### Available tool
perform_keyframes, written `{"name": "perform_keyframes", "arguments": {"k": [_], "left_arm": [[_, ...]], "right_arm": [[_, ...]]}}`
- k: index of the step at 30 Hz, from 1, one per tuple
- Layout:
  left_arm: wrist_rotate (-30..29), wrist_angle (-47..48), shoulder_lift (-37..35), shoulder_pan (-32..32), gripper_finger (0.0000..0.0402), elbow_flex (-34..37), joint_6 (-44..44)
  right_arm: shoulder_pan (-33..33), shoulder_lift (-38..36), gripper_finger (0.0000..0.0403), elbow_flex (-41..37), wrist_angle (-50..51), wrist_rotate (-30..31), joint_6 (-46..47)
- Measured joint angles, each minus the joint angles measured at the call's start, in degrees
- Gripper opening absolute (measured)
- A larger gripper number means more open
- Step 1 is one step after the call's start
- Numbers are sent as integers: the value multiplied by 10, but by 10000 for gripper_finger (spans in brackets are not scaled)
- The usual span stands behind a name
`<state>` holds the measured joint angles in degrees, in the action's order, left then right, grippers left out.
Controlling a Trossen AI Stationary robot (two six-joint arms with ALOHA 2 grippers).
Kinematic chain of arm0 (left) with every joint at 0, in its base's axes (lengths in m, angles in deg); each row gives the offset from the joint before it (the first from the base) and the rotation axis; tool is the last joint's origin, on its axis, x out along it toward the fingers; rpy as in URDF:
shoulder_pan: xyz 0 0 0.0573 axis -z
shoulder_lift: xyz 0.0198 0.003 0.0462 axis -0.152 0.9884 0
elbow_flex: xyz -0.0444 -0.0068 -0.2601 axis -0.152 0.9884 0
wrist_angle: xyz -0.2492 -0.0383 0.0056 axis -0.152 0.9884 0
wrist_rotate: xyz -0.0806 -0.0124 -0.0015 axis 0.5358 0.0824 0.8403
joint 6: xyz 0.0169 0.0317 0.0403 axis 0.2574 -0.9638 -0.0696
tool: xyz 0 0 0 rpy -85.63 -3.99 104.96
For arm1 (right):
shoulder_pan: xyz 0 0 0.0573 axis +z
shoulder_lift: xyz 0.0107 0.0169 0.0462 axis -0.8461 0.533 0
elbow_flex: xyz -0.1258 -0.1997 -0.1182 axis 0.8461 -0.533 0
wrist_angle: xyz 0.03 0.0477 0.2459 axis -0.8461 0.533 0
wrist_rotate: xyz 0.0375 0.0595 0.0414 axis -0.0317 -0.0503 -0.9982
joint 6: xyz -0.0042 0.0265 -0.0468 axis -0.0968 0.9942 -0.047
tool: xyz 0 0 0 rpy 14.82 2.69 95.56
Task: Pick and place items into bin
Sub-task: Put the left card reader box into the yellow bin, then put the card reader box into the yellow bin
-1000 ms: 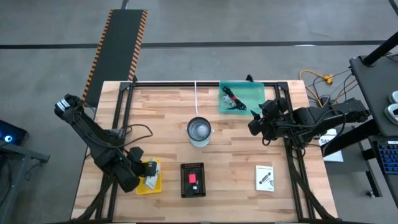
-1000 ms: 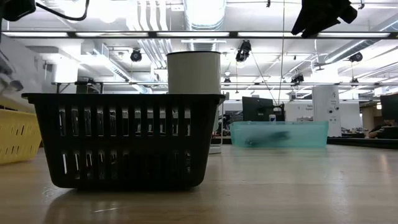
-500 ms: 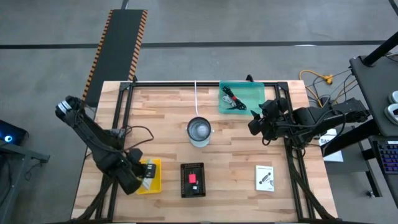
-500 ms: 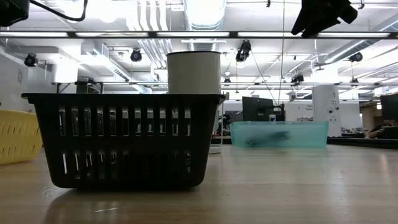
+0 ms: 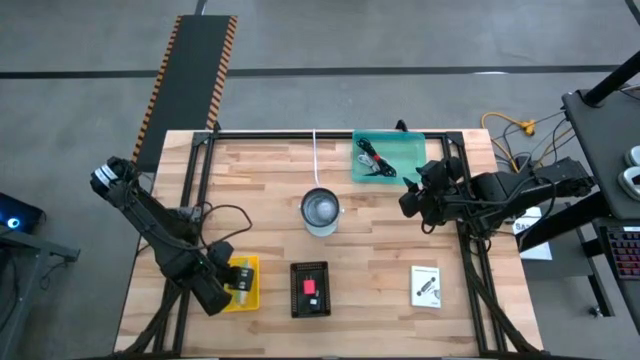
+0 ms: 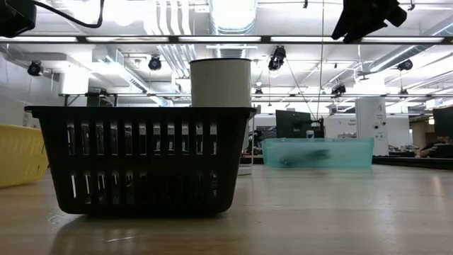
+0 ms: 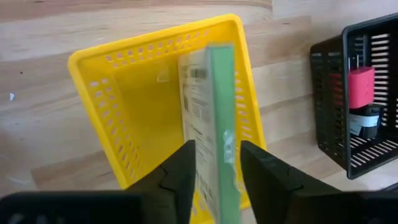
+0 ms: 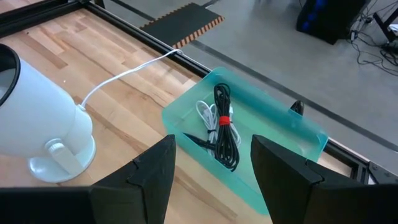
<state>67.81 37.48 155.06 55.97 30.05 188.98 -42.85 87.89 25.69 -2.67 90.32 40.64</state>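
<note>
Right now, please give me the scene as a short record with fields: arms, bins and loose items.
left gripper: opening to release a flat green-edged packet, above the yellow basket
right gripper: open, empty, near the teal bin
teal bin: black and white coiled cables
black basket: red item inside
loose: white packet on table
</note>
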Motion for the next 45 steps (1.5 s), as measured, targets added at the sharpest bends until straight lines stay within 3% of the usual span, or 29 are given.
{"name": "perform_keyframes", "arguments": {"k": [9,14,17,20,25,29,37,41,45], "left_arm": [[-8,-3,-32,0,176,-4,-7],[-93,-7,-79,0,185,-7,-16],[-186,-28,-109,0,185,-6,-77],[-280,-49,-130,0,185,-4,-147],[-362,-56,-158,0,185,-5,-218],[-382,-57,-174,0,185,-3,-247],[-381,-54,-175,0,185,-2,-247],[-381,-56,-175,0,185,-2,-245],[-381,-55,-175,0,185,-2,-245]], "right_arm": [[0,0,194,0,-1,-6,2],[0,0,194,0,-1,-44,12],[0,0,194,0,0,-110,43],[0,0,194,0,7,-218,95],[9,0,194,-24,40,-415,244],[56,0,194,-71,66,-528,344],[208,1,194,-153,59,-647,592],[281,1,194,-170,28,-647,677],[319,24,194,-177,-2,-642,704]]}}
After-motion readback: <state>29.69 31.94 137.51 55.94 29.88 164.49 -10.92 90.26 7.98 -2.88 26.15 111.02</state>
